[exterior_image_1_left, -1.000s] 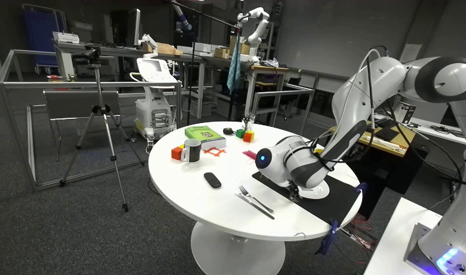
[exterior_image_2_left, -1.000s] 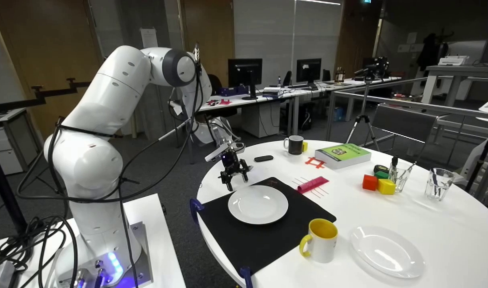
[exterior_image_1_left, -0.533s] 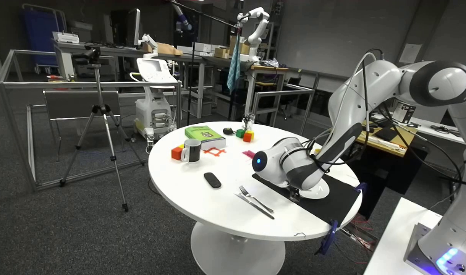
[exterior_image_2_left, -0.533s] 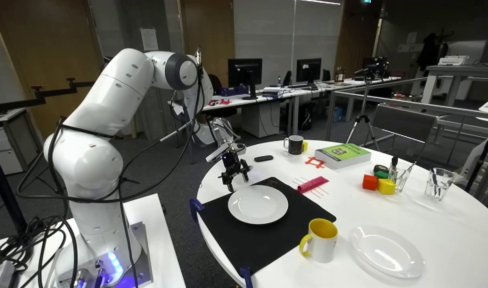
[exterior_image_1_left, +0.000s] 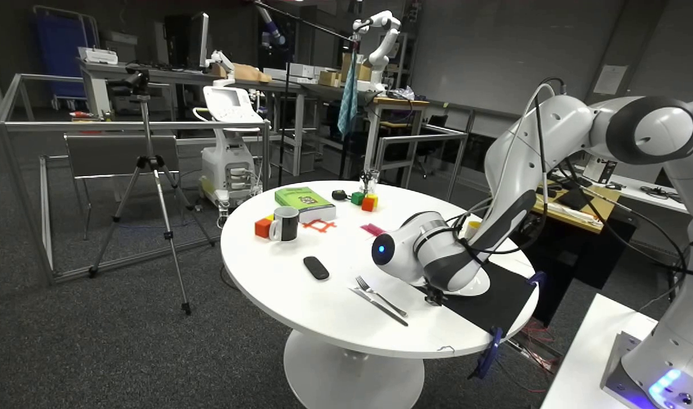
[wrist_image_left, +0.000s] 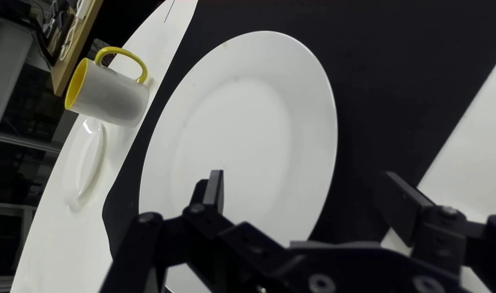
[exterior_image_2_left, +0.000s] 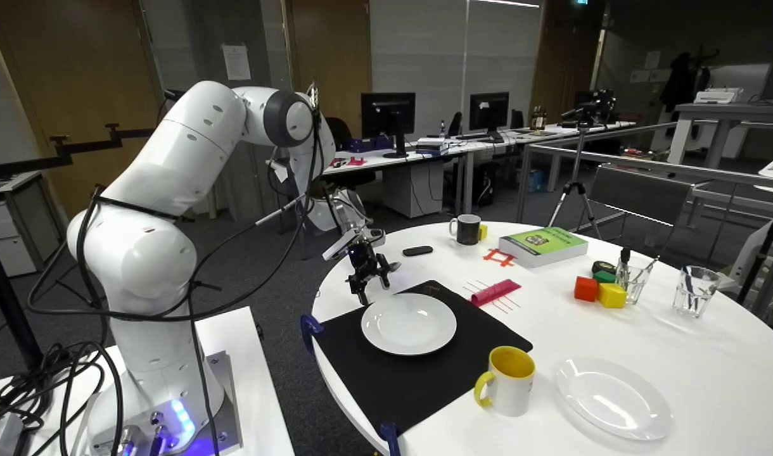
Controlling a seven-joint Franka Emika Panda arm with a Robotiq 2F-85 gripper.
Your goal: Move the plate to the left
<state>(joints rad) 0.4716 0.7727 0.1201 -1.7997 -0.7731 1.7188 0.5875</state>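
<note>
Mug (exterior_image_2_left: 512,383) with a yellow inside near, white plate (exterior_image_2_left: 408,323) flat on the black placemat (exterior_image_2_left: 412,386), gripper (exterior_image_2_left: 374,290) beyond.
In an exterior view, a second plate (exterior_image_2_left: 614,399) lies just right of the mug. Farther left, the white plate sits roughly in the middle of the placemat. The gripper hangs beyond it, jaws wide apart; whether they touch the rim cannot be told. Farther on are a pink strip (exterior_image_2_left: 495,292) and a green book (exterior_image_2_left: 542,244), then a black-and-white mug (exterior_image_2_left: 467,232).
</note>
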